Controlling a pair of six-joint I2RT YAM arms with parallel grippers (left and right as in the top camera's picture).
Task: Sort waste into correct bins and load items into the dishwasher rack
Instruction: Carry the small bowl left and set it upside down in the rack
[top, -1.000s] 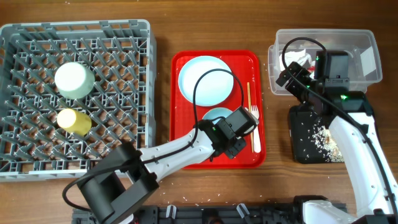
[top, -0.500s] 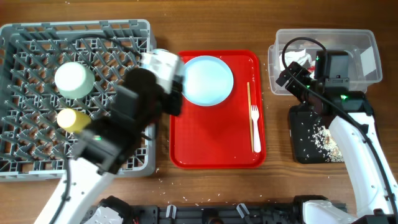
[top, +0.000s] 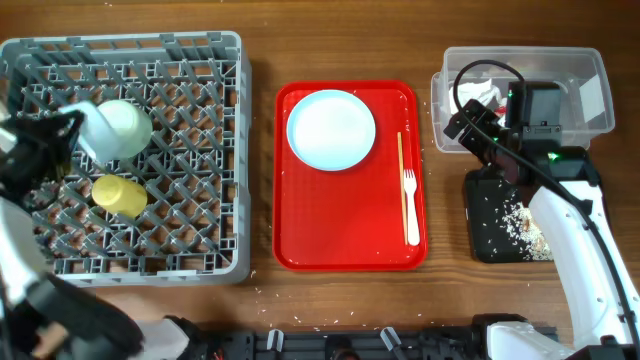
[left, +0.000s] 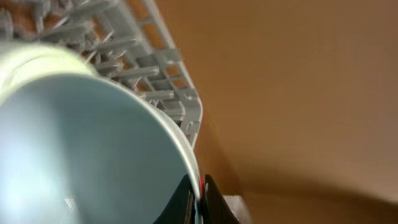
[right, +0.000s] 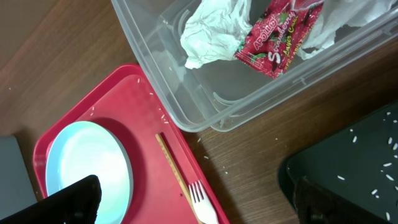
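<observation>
the wooden tabletop (top: 262, 150) is carrying everything. the grey dishwasher rack (top: 190, 60) is filling the left end, reaching up to the far left corner. the red tray (top: 340, 225) is lying in the middle. the clear tub (top: 520, 52) is sitting at the far right corner, and the black tray (top: 488, 238) is lying just nearer, towards the near right corner.

the white plate (top: 331, 130) is resting on the far half of the red tray. one pale bowl (top: 122, 128) is sitting upturned in the rack's far left part. the left gripper (left: 198, 199) is hanging over the rack's left side with its jaws clamped together on the rim of a second bowl (left: 81, 143). from overhead the two bowls are hard to tell apart. the yellow cup (top: 118, 196) is lying in the rack just nearer than the upturned bowl.

the chopsticks (top: 401, 170) and the white fork (top: 409, 205) are lying side by side along the tray's right side.

the right gripper (top: 465, 122) is hovering at the tub's left wall, jaws apart and gripping nothing. the napkin (right: 211, 28) and the red wrapper (right: 273, 40) are lying in the tub, touching. the rice crumbs (top: 520, 220) are lying scattered on the black tray.
</observation>
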